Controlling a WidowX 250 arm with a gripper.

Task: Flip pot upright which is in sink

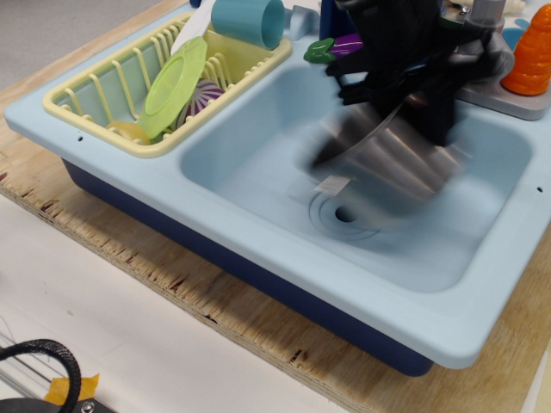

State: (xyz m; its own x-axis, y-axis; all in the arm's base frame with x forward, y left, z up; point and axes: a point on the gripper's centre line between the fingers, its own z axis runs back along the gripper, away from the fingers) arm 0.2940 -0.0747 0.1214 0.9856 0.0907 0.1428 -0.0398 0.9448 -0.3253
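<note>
The shiny steel pot is blurred with motion, lifted above the floor of the light blue sink and tilted, over the right half of the basin. My black gripper comes down from the top right and is shut on the pot's upper part. The round drain shows uncovered below the pot. The blur hides the pot's handles and how the fingers sit on it.
A yellow dish rack at the left holds a green plate, a teal cup and a striped ball. A grey faucet and an orange carrot stand at the back right. A purple eggplant toy lies behind the basin.
</note>
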